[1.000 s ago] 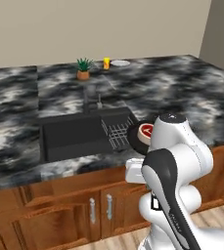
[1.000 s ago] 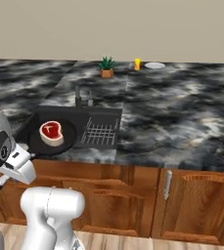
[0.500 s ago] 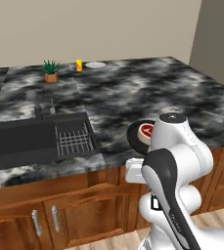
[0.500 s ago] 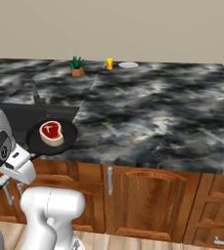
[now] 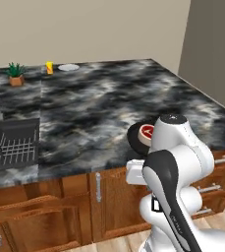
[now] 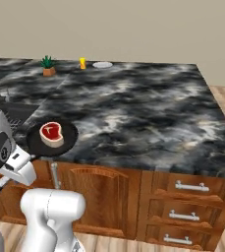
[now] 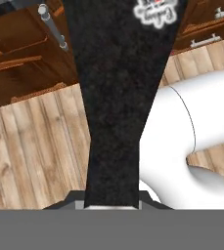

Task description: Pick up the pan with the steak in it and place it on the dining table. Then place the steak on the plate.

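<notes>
Black pan (image 6: pixel 52 139) with steak (image 6: pixel 51 134) held at kitchen counter (image 6: pixel 133 113) edge; gripper apparently clamped on handle (image 7: pixel 116 107); plate (image 6: pixel 102 65) far.

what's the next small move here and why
Probably keep carrying the pan to the right along the kitchen counter, towards the dining table. The gripper is shut on the pan handle, and the pan with the steak is held at the counter's near edge, far from the plate.

potted plant (image 5: pixel 16 75), yellow bottle perhaps (image 5: pixel 49 67), sink (image 5: pixel 11 142)
</notes>
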Controlling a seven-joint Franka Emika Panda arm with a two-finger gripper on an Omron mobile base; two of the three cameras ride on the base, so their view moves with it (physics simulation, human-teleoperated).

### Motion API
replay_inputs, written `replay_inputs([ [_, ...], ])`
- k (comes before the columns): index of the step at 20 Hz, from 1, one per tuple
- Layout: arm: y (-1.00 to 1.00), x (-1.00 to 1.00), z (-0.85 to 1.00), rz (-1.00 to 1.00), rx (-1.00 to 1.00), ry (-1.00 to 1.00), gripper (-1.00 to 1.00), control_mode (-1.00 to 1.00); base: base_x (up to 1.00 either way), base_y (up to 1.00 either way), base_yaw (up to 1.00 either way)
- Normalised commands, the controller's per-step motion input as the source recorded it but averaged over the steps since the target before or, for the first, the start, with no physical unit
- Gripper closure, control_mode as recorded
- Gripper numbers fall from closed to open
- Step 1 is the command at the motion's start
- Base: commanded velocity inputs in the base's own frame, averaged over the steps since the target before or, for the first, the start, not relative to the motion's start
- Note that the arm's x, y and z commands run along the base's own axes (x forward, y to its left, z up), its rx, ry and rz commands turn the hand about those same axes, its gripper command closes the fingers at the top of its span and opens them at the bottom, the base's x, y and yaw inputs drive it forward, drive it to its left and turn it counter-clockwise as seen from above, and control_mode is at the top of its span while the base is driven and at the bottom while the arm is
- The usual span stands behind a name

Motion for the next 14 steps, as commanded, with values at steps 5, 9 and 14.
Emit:
replay_inputs([
  [5,0.00,0.00,0.00,0.00,0.00,0.00,1.00,1.00,0.21,-1.00,0.03],
  [9,0.00,0.00,0.00,0.00,0.00,0.00,1.00,1.00,0.20,-1.00,0.02],
  [14,0.00,0.00,0.00,0.00,0.00,0.00,1.00,1.00,0.18,-1.00,0.01],
])
